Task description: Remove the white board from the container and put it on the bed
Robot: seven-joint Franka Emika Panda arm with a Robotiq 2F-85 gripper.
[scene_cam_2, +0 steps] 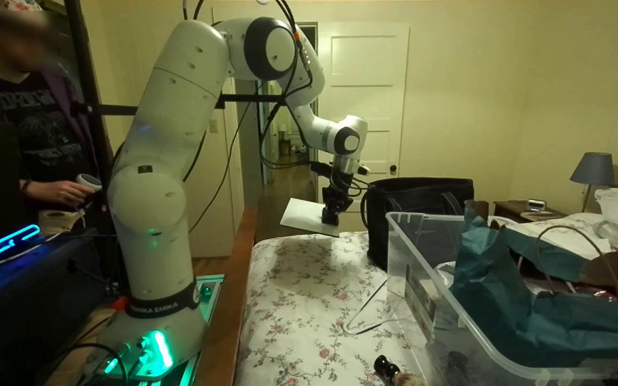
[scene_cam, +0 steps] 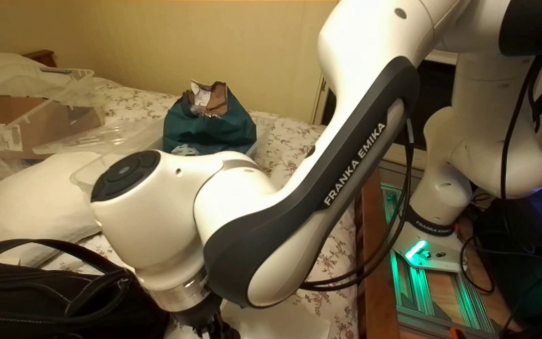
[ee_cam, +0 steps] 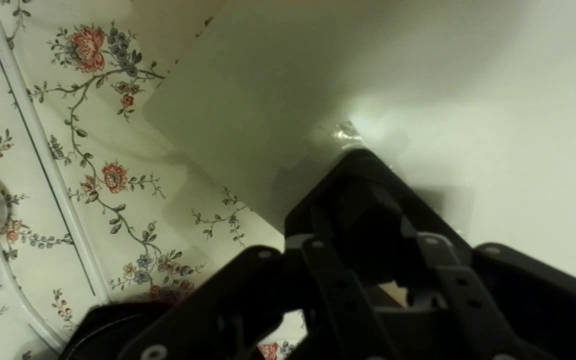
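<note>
White board (scene_cam_2: 303, 215), 1: raised above the bed (scene_cam_2: 309, 295), far end in an exterior view, apart from the clear container (scene_cam_2: 443, 319). Gripper (scene_cam_2: 330, 216), 1: clamped on the black block (ee_cam: 363, 182), presumably the thin board's handle.

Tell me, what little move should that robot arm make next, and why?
Probably ease the gripper gently down: it appears to grip the white board, which looks tilted and raised in an exterior view, while the wrist view shows the bed beyond its edge.
</note>
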